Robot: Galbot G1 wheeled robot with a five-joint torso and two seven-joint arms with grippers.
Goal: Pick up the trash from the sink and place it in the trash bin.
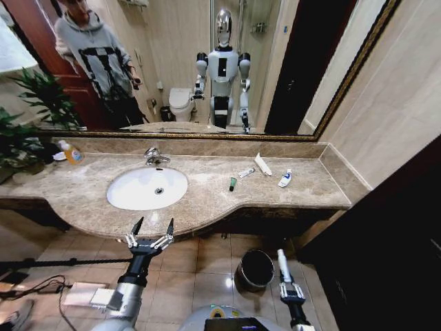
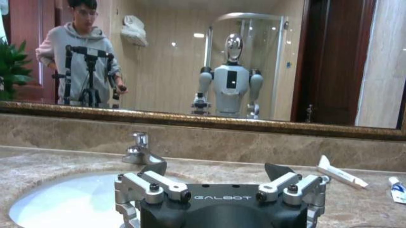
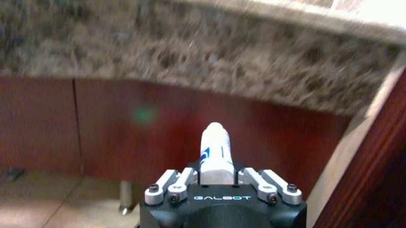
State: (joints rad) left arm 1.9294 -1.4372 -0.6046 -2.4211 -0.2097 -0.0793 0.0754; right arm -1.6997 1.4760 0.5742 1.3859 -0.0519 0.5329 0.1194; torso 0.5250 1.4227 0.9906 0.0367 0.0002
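The white oval sink (image 1: 131,196) (image 2: 57,202) holds nothing. The trash lies on the marble counter to its right: a white tube (image 1: 262,164) (image 2: 340,172), a silvery sachet (image 1: 246,172), a green-and-black tube (image 1: 233,183) and a blue-marked tube (image 1: 285,178) (image 2: 398,188). My left gripper (image 1: 152,232) (image 2: 217,171) hangs open in front of the counter edge, higher than the sink. My right gripper (image 1: 286,281) (image 3: 216,175) is low beside the black trash bin (image 1: 255,269), shut on a white blue-marked tube (image 1: 281,262) (image 3: 215,149) that points forward and slightly down.
A chrome faucet (image 1: 155,157) (image 2: 140,153) stands behind the basin and an orange soap bottle (image 1: 71,152) at the counter's far left. Dark cabinet fronts (image 3: 127,128) run under the counter; a dark wall panel (image 1: 393,248) stands on the right. Cables lie on the floor at left.
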